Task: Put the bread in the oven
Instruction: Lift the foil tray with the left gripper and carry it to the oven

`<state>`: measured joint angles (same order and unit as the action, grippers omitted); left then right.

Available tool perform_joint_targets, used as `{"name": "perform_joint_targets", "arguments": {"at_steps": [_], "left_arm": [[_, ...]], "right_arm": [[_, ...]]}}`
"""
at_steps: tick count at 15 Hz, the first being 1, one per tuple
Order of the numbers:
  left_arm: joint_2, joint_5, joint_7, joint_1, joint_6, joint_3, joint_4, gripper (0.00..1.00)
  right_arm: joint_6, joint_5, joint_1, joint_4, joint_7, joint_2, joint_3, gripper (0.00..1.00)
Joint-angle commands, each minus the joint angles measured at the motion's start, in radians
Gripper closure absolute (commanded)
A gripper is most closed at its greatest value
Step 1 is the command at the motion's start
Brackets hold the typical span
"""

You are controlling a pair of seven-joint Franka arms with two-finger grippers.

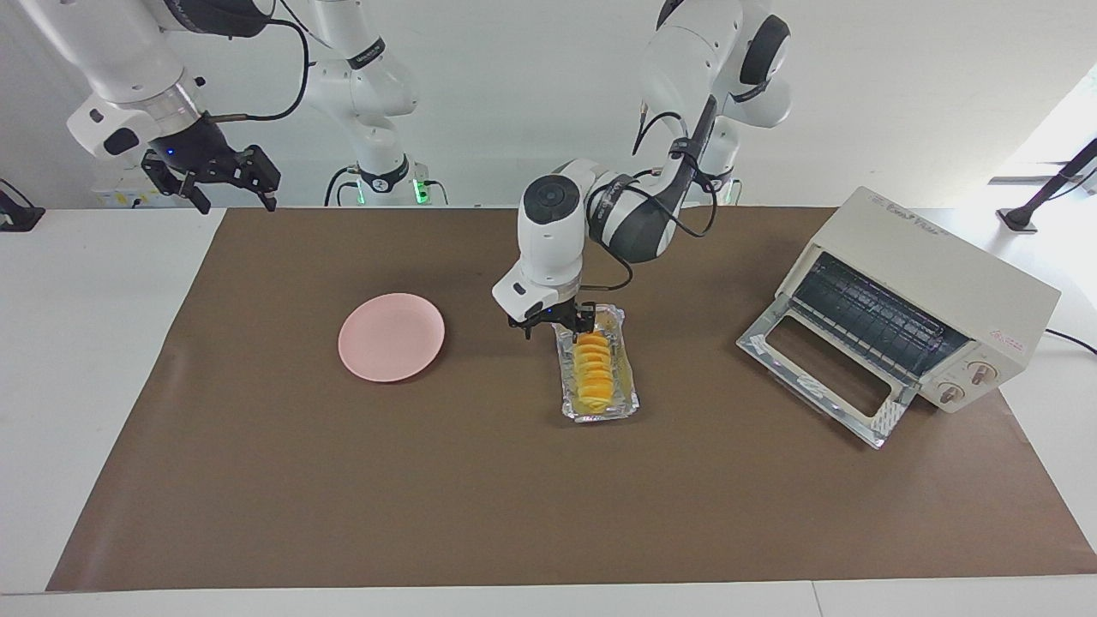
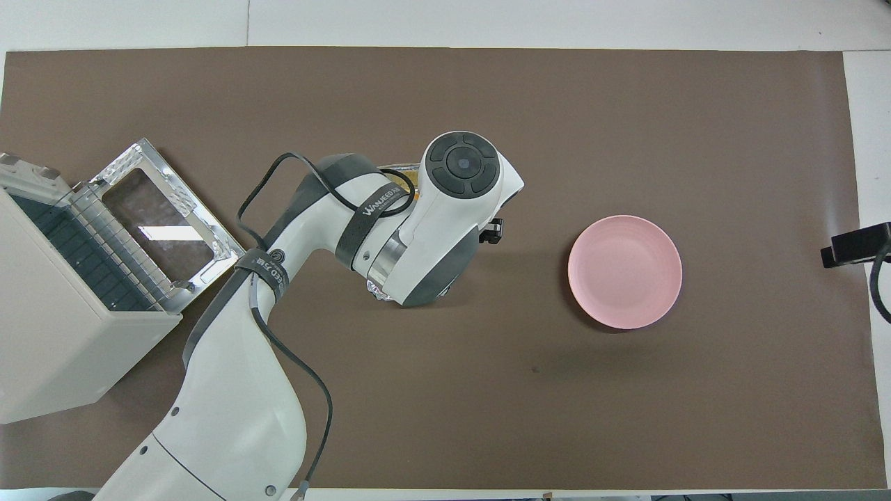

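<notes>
At frame centre the left tool [image 1: 572,324] sits low at the bread's [image 1: 593,370] upper end in the foil tray [image 1: 628,403], grip unreadable; right tool [image 1: 224,182] waits open, upper left; oven [image 1: 934,283] door down.

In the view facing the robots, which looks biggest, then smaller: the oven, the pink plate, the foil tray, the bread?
1. Oven
2. Pink plate, foil tray: look alike, unranked
3. Bread

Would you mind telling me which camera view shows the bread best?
The facing view: the bread lies in plain sight in its foil tray, with the left gripper at its end nearer the robots. In the overhead view the left arm covers it.
</notes>
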<state>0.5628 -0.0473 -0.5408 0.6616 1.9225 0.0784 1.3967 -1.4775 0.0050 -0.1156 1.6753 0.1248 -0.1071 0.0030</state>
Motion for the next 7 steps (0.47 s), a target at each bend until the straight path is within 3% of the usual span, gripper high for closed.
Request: {"name": "perform_joint_targets", "arguments": {"at_steps": [1,7], "left_arm": [[0.019,-0.04,0.001,-0.005,0.009,-0.011,-0.028,0.19],[0.029,-0.06,-0.001,-0.007,0.067,-0.011,-0.01,0.25]], "right_arm": [[-0.02,-0.013,-0.016,0.03,-0.011,-0.031,0.015,0.0],[-0.009,-0.01,-0.015,0.021,-0.008,-0.031,0.017,0.0]]}}
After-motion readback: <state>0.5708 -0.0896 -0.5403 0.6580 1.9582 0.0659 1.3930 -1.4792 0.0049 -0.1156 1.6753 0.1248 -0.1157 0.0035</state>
